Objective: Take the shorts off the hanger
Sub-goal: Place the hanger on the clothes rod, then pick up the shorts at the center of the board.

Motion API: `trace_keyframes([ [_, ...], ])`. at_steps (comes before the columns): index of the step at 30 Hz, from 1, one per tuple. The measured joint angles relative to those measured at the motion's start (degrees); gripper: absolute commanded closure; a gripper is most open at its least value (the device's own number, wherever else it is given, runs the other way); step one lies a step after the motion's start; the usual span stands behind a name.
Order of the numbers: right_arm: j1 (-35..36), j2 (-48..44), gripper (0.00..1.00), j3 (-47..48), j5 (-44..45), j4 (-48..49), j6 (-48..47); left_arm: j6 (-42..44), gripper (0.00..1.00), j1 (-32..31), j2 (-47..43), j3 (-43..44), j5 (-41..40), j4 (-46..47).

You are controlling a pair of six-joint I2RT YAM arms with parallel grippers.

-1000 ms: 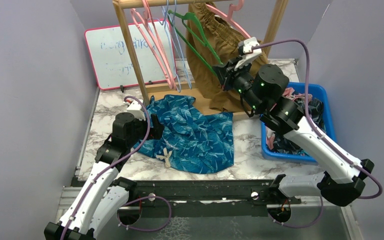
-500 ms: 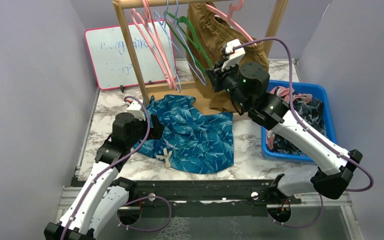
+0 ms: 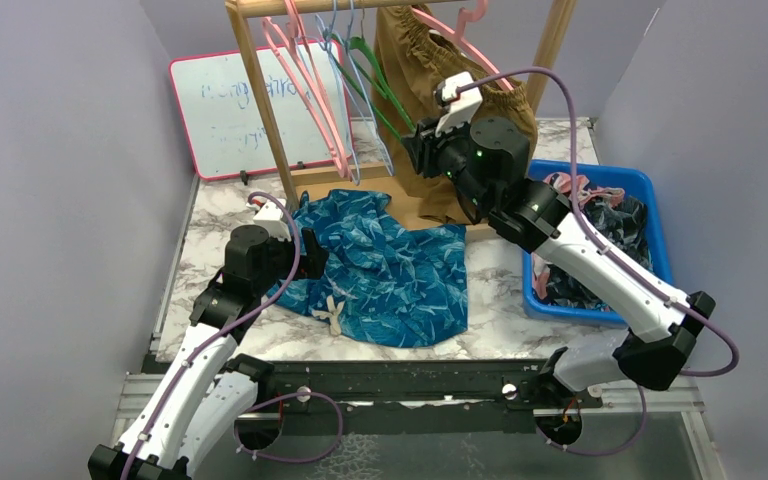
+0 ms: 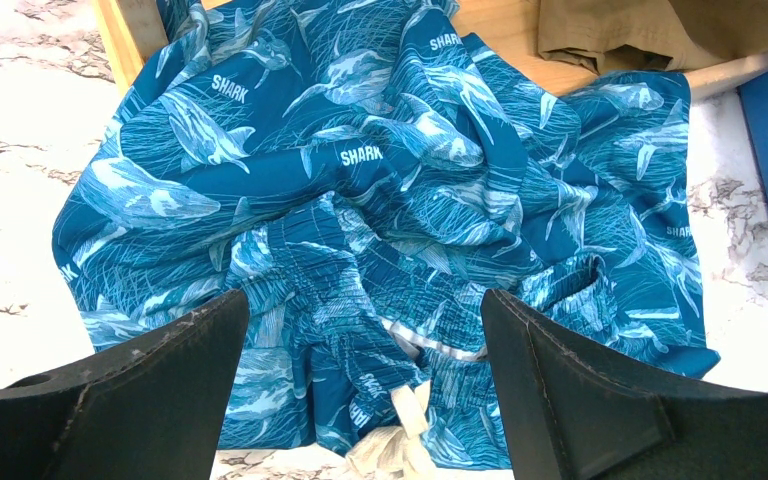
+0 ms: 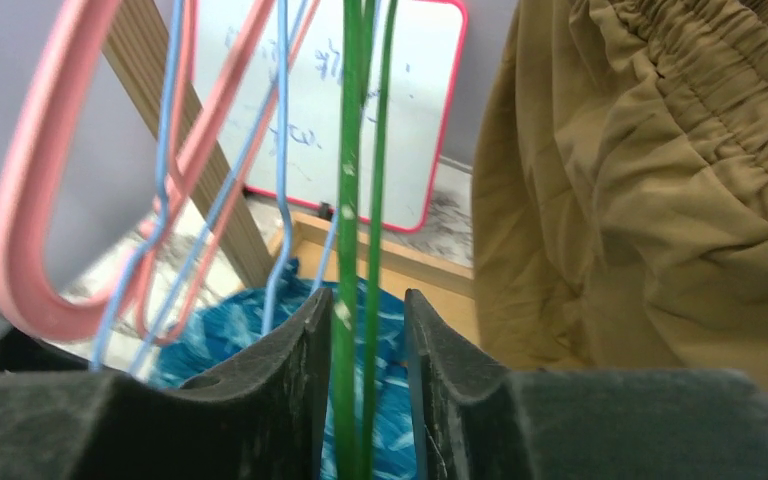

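Brown-orange shorts point(image 3: 430, 70) hang on a pink hanger point(image 3: 460, 40) from the wooden rack's rail; they fill the right of the right wrist view point(image 5: 660, 200). My right gripper point(image 3: 422, 150) is up at the rack, just left of them, opening around an empty green hanger point(image 3: 385, 90) whose two wires run between its fingers point(image 5: 368, 320). Teal-blue shark-print shorts point(image 3: 390, 270) lie crumpled on the marble table. My left gripper point(image 3: 310, 255) is open and empty, low over their left edge, with the white drawstring point(image 4: 400, 420) lying below it point(image 4: 365, 320).
Empty pink hangers point(image 3: 305, 80) and light blue hangers point(image 3: 360, 90) hang left of the green one. The wooden rack post point(image 3: 260, 100) stands in front of a whiteboard point(image 3: 230, 100). A blue bin point(image 3: 615, 175) with several garments sits at the right.
My right gripper has moved left and slightly down along the rack, carrying the green hanger away from the brown-orange shorts toward the other hangers. The left arm has not moved.
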Motion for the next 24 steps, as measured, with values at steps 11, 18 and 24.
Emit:
trace_keyframes([
  [11,0.0,-8.61,0.19,-13.03,-0.02,1.11,1.88,0.0,0.09,0.02,-0.02,0.0,-0.04,0.0],
  [18,-0.11,-18.82,0.18,-31.3,-1.49,6.54,8.57,0.0,0.08,0.02,-0.66,0.0,-0.9,0.0],
  [24,-0.11,-21.22,0.18,-43.04,-10.88,13.03,11.85,0.0,0.07,0.15,-1.33,0.0,-2.38,0.0],
])
